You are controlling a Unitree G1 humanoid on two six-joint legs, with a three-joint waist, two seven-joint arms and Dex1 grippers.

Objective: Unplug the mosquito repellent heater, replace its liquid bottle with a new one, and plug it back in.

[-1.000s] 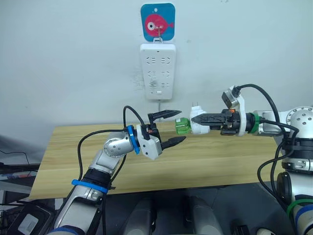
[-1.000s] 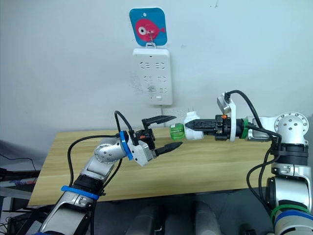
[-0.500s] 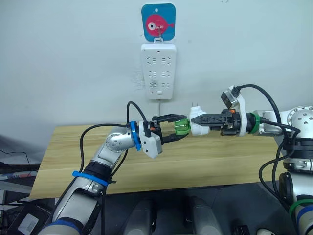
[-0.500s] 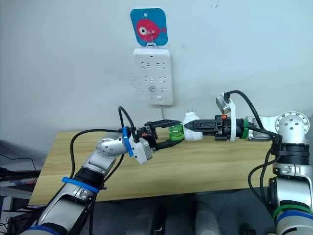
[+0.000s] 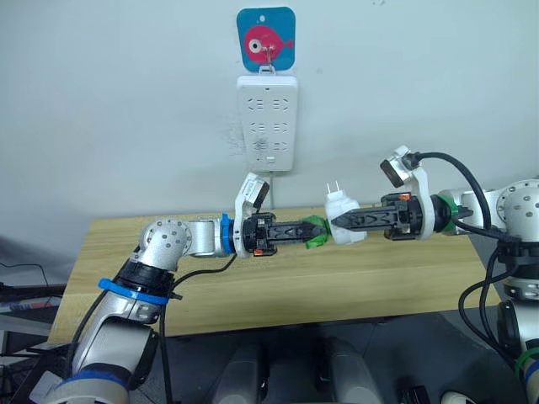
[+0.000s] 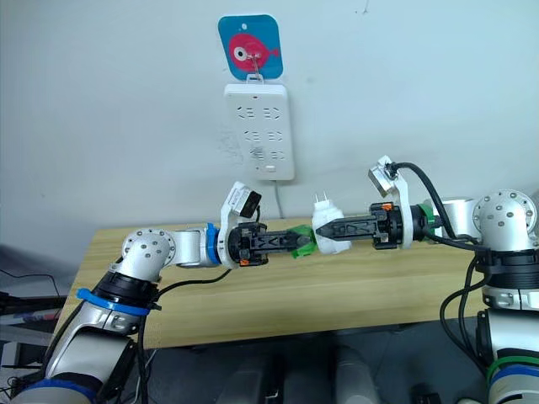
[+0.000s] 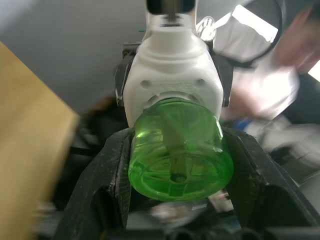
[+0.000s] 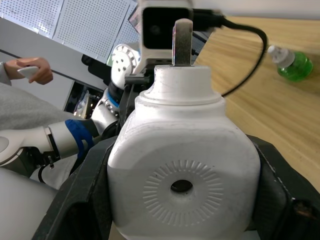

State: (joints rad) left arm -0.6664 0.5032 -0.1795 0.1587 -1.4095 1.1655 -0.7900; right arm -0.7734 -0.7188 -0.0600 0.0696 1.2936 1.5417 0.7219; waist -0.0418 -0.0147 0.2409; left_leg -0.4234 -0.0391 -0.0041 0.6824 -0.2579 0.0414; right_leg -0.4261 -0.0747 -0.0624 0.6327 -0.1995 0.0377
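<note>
The mosquito repellent heater (image 5: 345,224), a small white unit with two prongs pointing up, hangs in the air over the table with my right gripper (image 5: 338,223) shut on it. In the right wrist view its vented face (image 8: 182,186) sits between the black fingers (image 8: 90,185). The green liquid bottle (image 5: 317,231) sticks out of the heater's left side, its neck still in the heater (image 7: 172,85). My left gripper (image 5: 313,232) is shut on this bottle (image 7: 175,152), fingers (image 7: 102,170) on either side. A second green bottle (image 8: 290,62) lies on the table.
A tall white power strip (image 5: 266,122) hangs on the wall under a blue fish hook (image 5: 267,39), above and left of the heater. The wooden table (image 5: 118,261) runs below both arms. A person's hand (image 8: 31,70) shows in the right wrist view.
My left gripper, open a second ago, moved right to the green bottle and shut on it, and its wrist has turned. The right gripper kept the heater almost still.
</note>
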